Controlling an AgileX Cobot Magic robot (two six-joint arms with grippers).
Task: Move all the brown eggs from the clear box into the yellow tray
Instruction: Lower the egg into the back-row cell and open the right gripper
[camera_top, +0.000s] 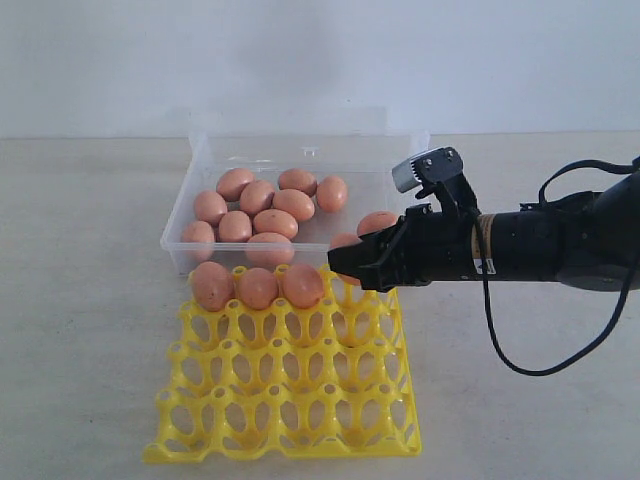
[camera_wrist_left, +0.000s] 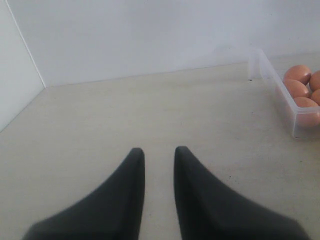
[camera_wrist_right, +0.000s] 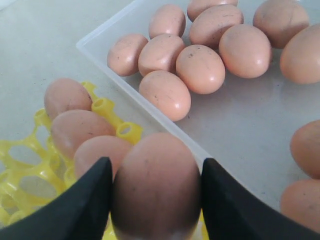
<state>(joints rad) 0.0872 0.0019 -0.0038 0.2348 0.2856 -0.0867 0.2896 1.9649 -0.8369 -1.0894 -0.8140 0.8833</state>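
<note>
Right wrist view: the right gripper (camera_wrist_right: 156, 170) has its black jaws pressed against both sides of the held egg (camera_wrist_right: 156, 195), one of the brown eggs, which fills the gap between them and hangs above the line where the clear box (camera_wrist_right: 150, 116) meets the yellow tray (camera_wrist_right: 30, 175). Seen from the exterior view, the right gripper (camera_top: 348, 262) reaches in from the right at a low, nearly level angle, and the held egg (camera_top: 344, 243) sits over the back right corner of the yellow tray (camera_top: 290, 410), just beside three tray eggs (camera_top: 257, 287) seated side by side in the tray's back row. A cluster of loose eggs (camera_top: 275, 222) lies in the left half of the clear box (camera_top: 190, 190), which stands on the pale desk (camera_top: 80, 320) directly behind the tray, the two touching or nearly so. Over on the left wrist view, the left gripper (camera_wrist_left: 158, 150) hangs above bare desk with its jaws narrowly parted and nothing between them, one end of the box well off to the side.
</note>
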